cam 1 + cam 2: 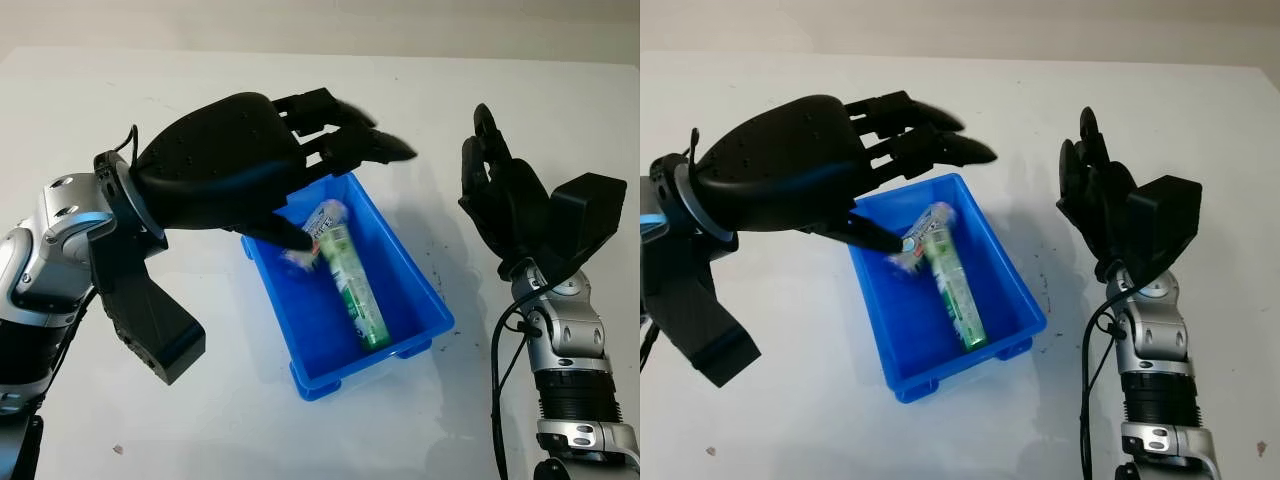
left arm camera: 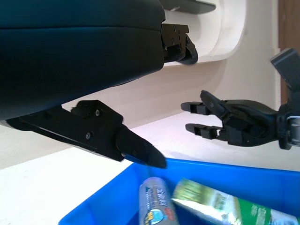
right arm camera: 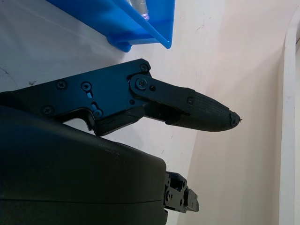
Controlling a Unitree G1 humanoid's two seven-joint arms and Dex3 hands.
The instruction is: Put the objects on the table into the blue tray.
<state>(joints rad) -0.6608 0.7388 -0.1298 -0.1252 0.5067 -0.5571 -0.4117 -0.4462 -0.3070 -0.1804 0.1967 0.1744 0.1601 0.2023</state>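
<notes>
The blue tray sits in the middle of the white table. Inside it lies a green tube lengthwise, and a small grey-white item lies beside the tube's far end. My left hand hovers open over the tray's far left corner, holding nothing, its thumb pointing down toward the small item. In the left wrist view the grey tube-like item and the green tube lie side by side below the thumb. My right hand is open, raised to the right of the tray.
The white tabletop surrounds the tray, with a few small dark specks right of it. A wall edge runs along the table's far side.
</notes>
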